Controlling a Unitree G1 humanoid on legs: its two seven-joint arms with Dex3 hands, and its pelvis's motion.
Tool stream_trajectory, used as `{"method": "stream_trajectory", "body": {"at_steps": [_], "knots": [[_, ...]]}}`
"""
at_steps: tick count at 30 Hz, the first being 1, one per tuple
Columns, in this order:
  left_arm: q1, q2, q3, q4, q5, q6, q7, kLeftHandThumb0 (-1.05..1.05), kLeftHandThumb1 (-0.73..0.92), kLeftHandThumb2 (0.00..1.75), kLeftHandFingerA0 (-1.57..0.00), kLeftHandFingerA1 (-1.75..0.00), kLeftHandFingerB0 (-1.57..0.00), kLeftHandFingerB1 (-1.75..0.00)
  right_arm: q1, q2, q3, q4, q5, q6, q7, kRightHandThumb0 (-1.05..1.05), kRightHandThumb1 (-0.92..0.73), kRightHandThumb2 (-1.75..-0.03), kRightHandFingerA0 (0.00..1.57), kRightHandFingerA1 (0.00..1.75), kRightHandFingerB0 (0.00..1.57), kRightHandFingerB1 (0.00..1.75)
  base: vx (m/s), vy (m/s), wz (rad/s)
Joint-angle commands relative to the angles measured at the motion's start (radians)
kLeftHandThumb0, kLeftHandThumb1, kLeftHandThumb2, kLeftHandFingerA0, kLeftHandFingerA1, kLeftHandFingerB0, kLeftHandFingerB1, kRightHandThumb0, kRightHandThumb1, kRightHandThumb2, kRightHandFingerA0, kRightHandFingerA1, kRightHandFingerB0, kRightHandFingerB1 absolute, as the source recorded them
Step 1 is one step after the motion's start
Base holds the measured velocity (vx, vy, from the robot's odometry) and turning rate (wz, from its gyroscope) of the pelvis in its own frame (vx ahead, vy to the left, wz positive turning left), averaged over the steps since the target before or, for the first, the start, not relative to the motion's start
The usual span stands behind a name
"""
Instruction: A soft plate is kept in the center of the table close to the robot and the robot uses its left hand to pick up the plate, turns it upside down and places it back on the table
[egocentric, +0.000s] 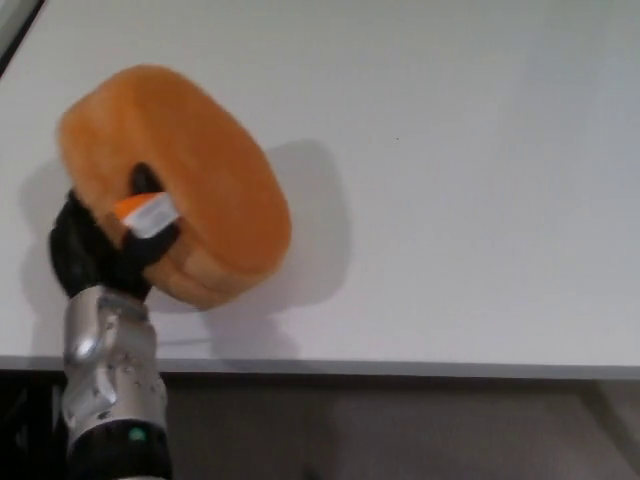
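left hand (100, 250) clasps plate (190, 180); plate tilted, raised above table (450, 200); right hand unseen

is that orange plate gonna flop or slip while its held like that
The plate looks plush and thick, so probably light and squashy rather than floppy; it keeps its round shape in the left hand. The fuzzy surface likely grips well, so slipping seems unlikely.

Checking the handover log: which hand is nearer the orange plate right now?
Left. The left hand grips the orange plate at its lower left edge, holding it tilted above the table. The right hand is not in view.
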Motion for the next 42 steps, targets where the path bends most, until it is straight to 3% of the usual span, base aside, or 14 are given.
{"method": "stream_trajectory", "body": {"at_steps": [1, 4, 5, 7, 12, 15, 24, 26, 28, 33, 34, 38, 39, 42], "knots": [[-0.089, -0.145, 0.317, 0.071, -0.478, 0.022, 0.559, -0.65, 0.82, 1.42, -1.57, -1.63, -1.28, -1.50, 0.025, -0.048, -0.041, -0.007, 0.029, 0.063, 0.017, -0.61, -0.86, -0.66, 0.35, 0.54, 0.13, 0.29, 0.00, 0.000, 0.00], [-0.052, -0.138, 0.291, 0.093, -0.416, 0.146, 0.569, -0.54, 0.90, 1.49, -1.56, -1.59, -1.07, -1.37, 0.035, -0.048, -0.037, -0.041, 0.038, 0.094, 0.013, -0.62, -0.86, -0.66, 0.34, 0.56, 0.14, 0.31, 0.00, 0.000, 0.00], [-0.042, -0.136, 0.278, 0.100, -0.392, 0.166, 0.562, -0.65, 0.80, 1.14, -1.57, -1.75, -0.50, -1.75, 0.034, -0.047, -0.036, -0.043, 0.039, 0.096, 0.014, -0.63, -0.86, -0.66, 0.35, 0.56, 0.14, 0.31, 0.00, 0.000, 0.00], [-0.034, -0.134, 0.264, 0.107, -0.364, 0.185, 0.554, -0.65, 0.80, 1.14, -1.57, -1.75, -0.50, -1.75, 0.029, -0.046, -0.037, -0.038, 0.037, 0.093, 0.014, -0.63, -0.86, -0.66, 0.35, 0.56, 0.14, 0.31, 0.00, 0.000, 0.00], [0.047, -0.114, 0.081, 0.113, -0.199, 0.473, 0.454, -0.36, 0.37, 1.23, -1.57, -1.75, -1.09, -1.39, 0.009, -0.049, -0.048, -0.008, 0.055, 0.074, 0.039, -0.64, -0.87, -0.66, 0.35, 0.57, 0.15, 0.32, 0.00, 0.000, 0.00], [0.076, -0.098, -0.013, 0.098, -0.136, 0.558, 0.411, -0.22, 0.25, 1.20, -1.47, -1.75, -0.79, -1.46, 0.028, -0.056, -0.047, -0.053, 0.057, 0.101, 0.034, -0.64, -0.87, -0.66, 0.32, 0.58, 0.13, 0.32, 0.00, 0.000, 0.00], [0.149, -0.058, -0.325, 0.042, -0.033, 0.639, 0.190, -0.30, 0.23, 1.01, -1.57, -1.50, -1.37, -1.37, 0.019, -0.055, -0.052, -0.045, 0.056, 0.104, 0.037, -0.67, -0.87, -0.66, 0.34, 0.56, 0.14, 0.31, 0.00, 0.000, 0.00], [0.152, -0.054, -0.387, 0.017, -0.038, 0.674, 0.170, -0.30, 0.24, 0.98, -1.56, -1.48, -1.32, -1.32, 0.012, -0.058, -0.051, -0.037, 0.051, 0.100, 0.041, -0.70, -0.69, -1.01, 0.28, 0.60, 0.06, 0.42, 0.00, 0.000, 0.00], [0.154, -0.051, -0.422, 0.003, -0.043, 0.691, 0.163, -0.31, 0.24, 0.97, -1.55, -1.47, -1.35, -1.32, 0.004, -0.058, -0.052, -0.027, 0.051, 0.092, 0.047, -0.67, -0.87, -0.66, 0.33, 0.57, 0.12, 0.30, 0.00, 0.000, 0.00], [0.164, -0.055, -0.517, -0.036, -0.063, 0.711, 0.138, -0.30, 0.21, 0.92, -1.54, -1.45, -1.38, -1.32, 0.010, -0.056, -0.049, -0.045, 0.053, 0.105, 0.046, -0.68, -0.87, -0.67, 0.33, 0.57, 0.11, 0.29, 0.00, 0.000, 0.00], [0.164, -0.055, -0.528, -0.035, -0.063, 0.710, 0.141, -0.27, 0.27, 0.95, -1.53, -1.46, -1.32, -1.30, 0.012, -0.051, -0.049, -0.051, 0.053, 0.107, 0.040, -0.69, -0.71, -1.03, 0.31, 0.62, 0.05, 0.35, 0.00, 0.000, 0.00], [0.184, -0.058, -0.548, -0.049, -0.072, 0.680, 0.171, -0.30, 0.23, 0.97, -1.54, -1.46, -1.31, -1.31, 0.017, -0.051, -0.056, -0.073, 0.066, 0.130, 0.035, -0.66, -0.87, -0.67, 0.31, 0.56, 0.04, 0.22, 0.00, 0.000, 0.00], [0.186, -0.060, -0.546, -0.052, -0.080, 0.675, 0.180, -0.32, 0.24, 0.99, -1.54, -1.47, -1.28, -1.31, 0.017, -0.050, -0.058, -0.076, 0.068, 0.134, 0.035, -0.68, -0.70, -1.03, 0.29, 0.62, 0.04, 0.23, 0.00, 0.000, 0.00], [0.187, -0.054, -0.549, -0.058, -0.091, 0.665, 0.185, -0.34, 0.26, 1.00, -1.55, -1.47, -1.33, -1.34, 0.016, -0.050, -0.064, -0.086, 0.072, 0.152, 0.029, -0.67, -0.70, -1.03, 0.27, 0.61, 0.04, 0.23, 0.00, 0.000, 0.00]]}}
